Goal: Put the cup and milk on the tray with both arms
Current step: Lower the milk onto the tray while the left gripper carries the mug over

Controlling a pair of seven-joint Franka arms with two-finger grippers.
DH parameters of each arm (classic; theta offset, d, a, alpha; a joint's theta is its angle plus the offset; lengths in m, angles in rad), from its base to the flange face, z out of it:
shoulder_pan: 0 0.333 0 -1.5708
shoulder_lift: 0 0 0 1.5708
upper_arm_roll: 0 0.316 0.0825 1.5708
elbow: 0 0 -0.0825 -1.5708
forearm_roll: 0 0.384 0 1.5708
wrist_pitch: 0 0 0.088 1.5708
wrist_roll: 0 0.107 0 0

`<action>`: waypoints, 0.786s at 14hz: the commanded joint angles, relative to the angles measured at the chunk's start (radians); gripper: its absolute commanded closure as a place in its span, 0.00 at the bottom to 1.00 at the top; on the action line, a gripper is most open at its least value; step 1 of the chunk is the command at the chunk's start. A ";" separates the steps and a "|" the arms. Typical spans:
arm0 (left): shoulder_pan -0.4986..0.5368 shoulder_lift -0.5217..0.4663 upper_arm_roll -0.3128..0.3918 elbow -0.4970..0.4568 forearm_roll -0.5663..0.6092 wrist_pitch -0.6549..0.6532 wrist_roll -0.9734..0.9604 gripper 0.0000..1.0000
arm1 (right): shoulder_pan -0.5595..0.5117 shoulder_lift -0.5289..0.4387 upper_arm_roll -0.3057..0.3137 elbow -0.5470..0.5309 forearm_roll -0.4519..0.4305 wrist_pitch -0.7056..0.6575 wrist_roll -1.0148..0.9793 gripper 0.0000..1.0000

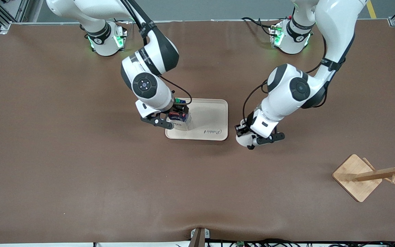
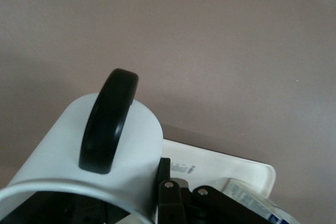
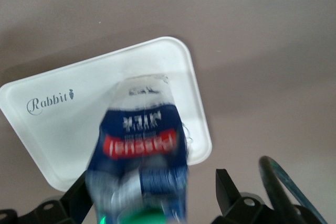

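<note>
the milk (image 1: 180, 120) stands upright on the tray (image 1: 211, 118), at the tray's end toward the right arm. the right gripper (image 1: 178, 113) is around the carton with its fingers spread wide, clear of its sides. the left gripper (image 1: 247, 137) hangs over the bare table just beside the tray's other end, toward the left arm, its fingers pinched on the cup (image 2: 89, 150), whose black handle (image 2: 107, 121) shows in the left wrist view. a wooden rack (image 1: 372, 175) sits well apart.

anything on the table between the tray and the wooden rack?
Only the left gripper holding the cup, over bare tabletop between the tray and the wooden rack. Front view shows it.
</note>
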 commanded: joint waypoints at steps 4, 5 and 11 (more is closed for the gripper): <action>-0.172 0.112 0.045 0.109 0.091 -0.013 -0.313 1.00 | -0.116 -0.010 0.000 0.265 0.010 -0.359 -0.006 0.00; -0.192 0.134 0.045 0.129 0.091 -0.014 -0.356 1.00 | -0.144 -0.012 0.000 0.291 0.010 -0.388 -0.044 0.00; -0.267 0.273 0.045 0.229 0.089 -0.098 -0.513 1.00 | -0.355 -0.044 -0.037 0.366 -0.002 -0.472 -0.455 0.00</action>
